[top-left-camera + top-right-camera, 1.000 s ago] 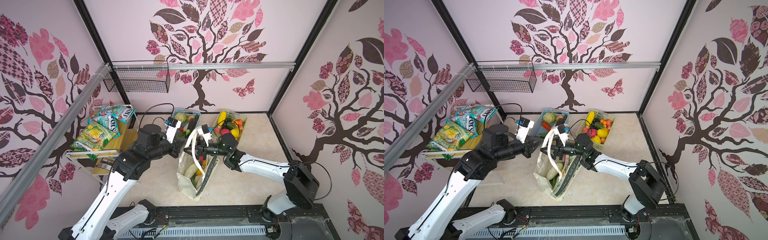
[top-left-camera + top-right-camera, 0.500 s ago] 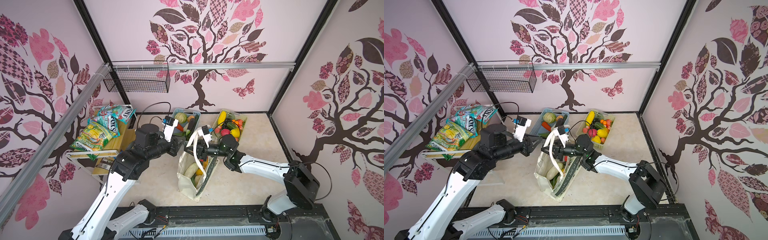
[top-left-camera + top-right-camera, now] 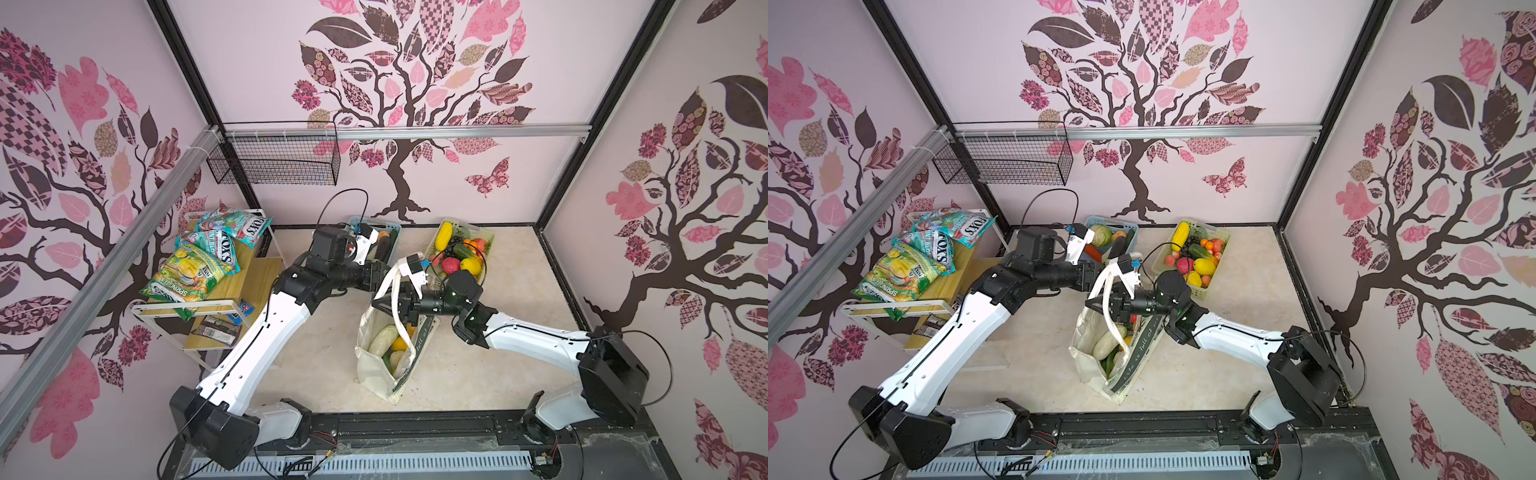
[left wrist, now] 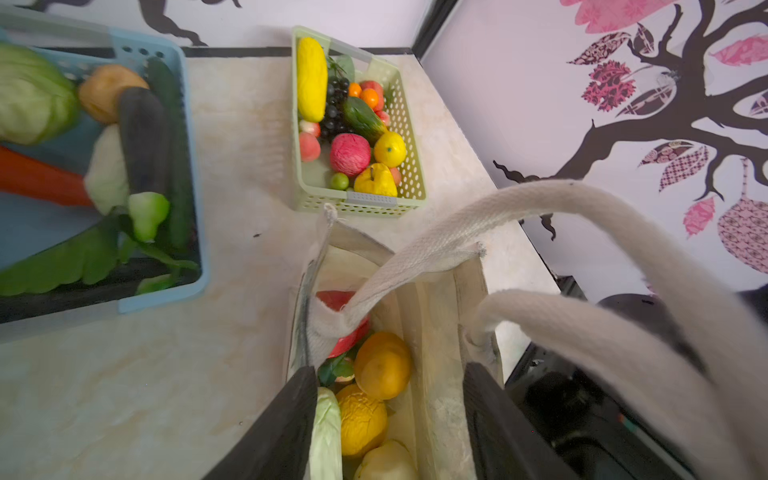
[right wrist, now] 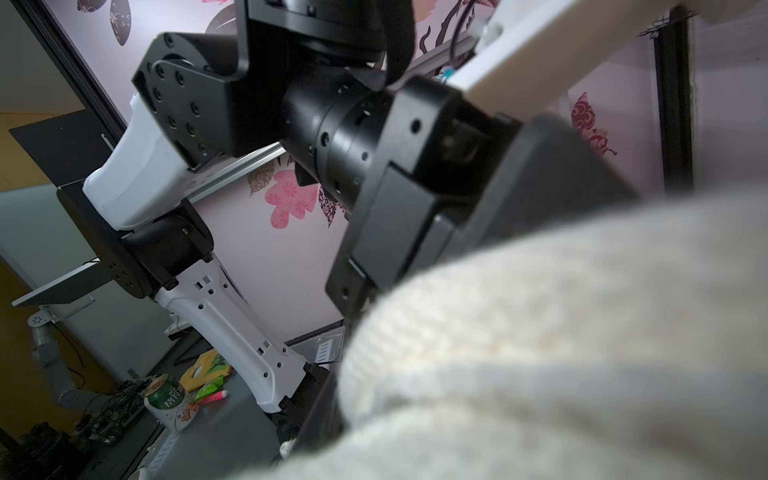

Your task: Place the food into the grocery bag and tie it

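Left wrist view: holding the left gripper (image 4: 390,372) wide, with black fingers (image 4: 286,419) parted and clasping nothing, hovering right above the mouth of the cream canvas tote (image 4: 432,328). Looking down between them onto food already inside: an orange (image 4: 382,365), a bumpy yellow fruit (image 4: 361,419) and a pale green vegetable (image 4: 328,436). Catching both straps (image 4: 582,208) arching up beside the fingers, clear of them.

In both top views, clamping the right gripper (image 3: 401,309) (image 3: 1111,307) on those straps (image 3: 392,278) just above the tote's mouth and holding them up in a loop, with the left gripper (image 3: 378,272) close by at 11 o'clock of it. In the right wrist view, showing blurred strap weave (image 5: 540,332) pressed up close, with the left arm beyond.

Standing the tote (image 3: 370,361) (image 3: 1086,357) upright on the beige floor (image 3: 498,374) mid-scene. Leaving more food outside it: at 12 o'clock, in the light blue basket (image 3: 395,227), a cabbage (image 4: 29,95), a potato (image 4: 108,89) and a dark eggplant (image 4: 143,137); at 1 o'clock, in the pale green basket (image 3: 490,241), a long yellow fruit (image 4: 311,79), grapes (image 4: 334,108) and a lemon (image 4: 390,148). Keeping snack packets (image 3: 195,270) on the wooden shelf (image 3: 232,286) well apart at about 10 o'clock.
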Controlling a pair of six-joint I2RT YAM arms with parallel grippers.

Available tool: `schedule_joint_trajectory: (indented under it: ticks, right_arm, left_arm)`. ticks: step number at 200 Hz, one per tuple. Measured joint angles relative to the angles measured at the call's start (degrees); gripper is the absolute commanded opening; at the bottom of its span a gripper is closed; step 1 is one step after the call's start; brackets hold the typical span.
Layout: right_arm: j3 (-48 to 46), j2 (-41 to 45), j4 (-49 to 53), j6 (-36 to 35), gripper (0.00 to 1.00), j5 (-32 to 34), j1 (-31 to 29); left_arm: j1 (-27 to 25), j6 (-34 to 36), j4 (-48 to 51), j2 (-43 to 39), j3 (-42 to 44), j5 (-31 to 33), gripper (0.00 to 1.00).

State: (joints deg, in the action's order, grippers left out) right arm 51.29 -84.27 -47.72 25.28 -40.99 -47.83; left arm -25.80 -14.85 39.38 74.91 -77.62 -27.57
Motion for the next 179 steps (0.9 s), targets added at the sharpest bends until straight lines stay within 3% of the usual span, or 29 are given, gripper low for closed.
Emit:
schedule_joint_trajectory:
  ticks: [57, 89, 128, 179]
  right_arm:
    - [-1.2, 2.4, 0.6, -0.9, 0.26, -1.2, 0.0]
    - [-1.2, 2.6, 0.6, -0.7, 0.26, -1.5, 0.0]
    - [-1.2, 2.8, 0.8, 0.4, 0.26, -2.1, 0.0]
    - [-1.3, 3.4, 1.7, 0.5, 0.26, -2.6, 0.2]
  left_arm:
    - [0.1, 4.1, -10.8, -1.6, 3.1, -10.9, 0.55]
    - [0.1, 6.6, -14.5, -2.0, 6.0, -14.1, 0.56]
    - [-0.6, 8.3, -18.0, -2.0, 7.4, -13.6, 0.64]
    - [-3.7, 8.6, -22.3, -1.6, 7.4, -8.3, 0.60]
